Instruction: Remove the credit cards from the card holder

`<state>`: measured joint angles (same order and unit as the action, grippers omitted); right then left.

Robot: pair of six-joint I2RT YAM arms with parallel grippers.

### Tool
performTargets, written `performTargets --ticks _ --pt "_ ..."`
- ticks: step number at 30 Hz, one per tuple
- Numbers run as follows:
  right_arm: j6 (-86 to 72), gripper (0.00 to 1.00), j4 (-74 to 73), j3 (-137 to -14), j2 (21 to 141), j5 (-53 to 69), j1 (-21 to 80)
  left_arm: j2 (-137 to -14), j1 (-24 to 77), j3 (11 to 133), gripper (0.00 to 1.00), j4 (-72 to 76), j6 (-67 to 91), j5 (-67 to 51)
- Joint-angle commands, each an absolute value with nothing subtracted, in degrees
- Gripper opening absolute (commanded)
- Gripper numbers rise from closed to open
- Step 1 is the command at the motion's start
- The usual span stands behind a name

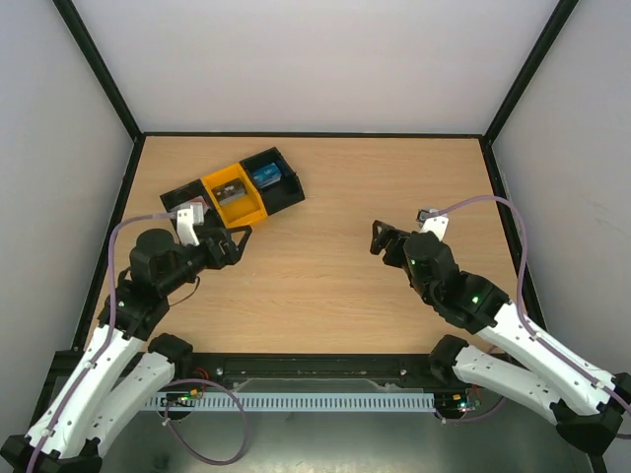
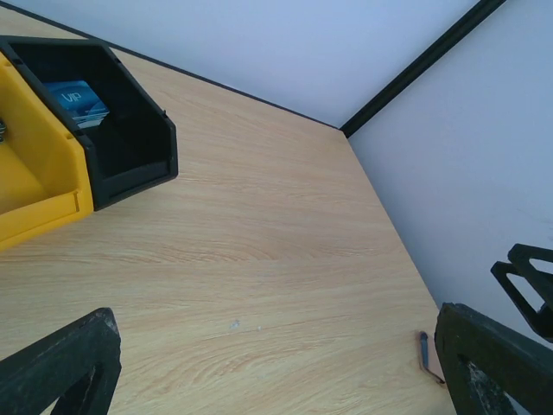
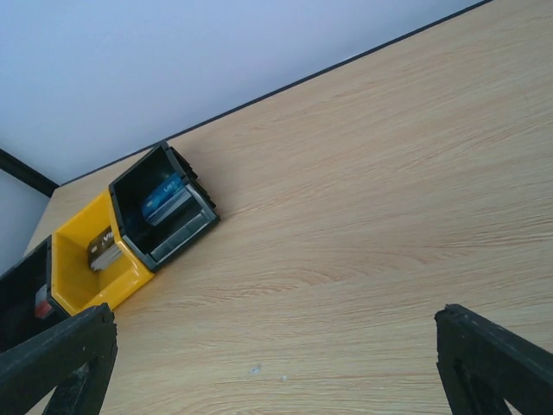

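1. The tray (image 2: 130,164) is seen at 11 o'clock on the table (image 1: 325,286), set askew.
2. A flat blue item marked "UP", taken to be a stack of credit cards, is leant in the tray's right black section.
3. A dark card (image 3: 102,251) with pale marks is lodged in the yellow middle section.
4. The left gripper (image 1: 237,244) is spread wide at 9 o'clock, near the tray, with nothing grasped.
5. The right gripper (image 1: 379,238) is spread wide at 3 o'clock, well apart from the tray, with nothing grasped.

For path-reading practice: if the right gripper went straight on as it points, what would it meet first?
Likely bare table; the right gripper aims beside the tray, not at it, though depth is unclear.
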<state>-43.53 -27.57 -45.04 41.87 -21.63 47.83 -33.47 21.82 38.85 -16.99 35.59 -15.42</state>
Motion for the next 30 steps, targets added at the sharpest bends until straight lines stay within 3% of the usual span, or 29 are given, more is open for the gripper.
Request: performTargets --ticks 1,9,21,30 --pt "-46.28 0.98 -28.66 -44.38 40.61 -23.25 47.56 -32.44 21.53 36.78 1.0 -14.18 36.47 -14.83" --pt "-65.25 0.98 -32.76 -41.67 42.15 -30.08 47.55 -36.81 21.54 38.49 1.0 -17.11 36.74 -13.7" --pt "-73.46 0.98 -36.35 -38.61 50.71 -40.07 46.5 -38.7 21.58 34.71 1.0 -16.81 36.5 -12.24" --pt "-75.74 0.98 -35.84 -32.3 56.86 -33.38 32.06 -37.45 21.54 34.89 1.0 -16.44 34.57 -12.68"
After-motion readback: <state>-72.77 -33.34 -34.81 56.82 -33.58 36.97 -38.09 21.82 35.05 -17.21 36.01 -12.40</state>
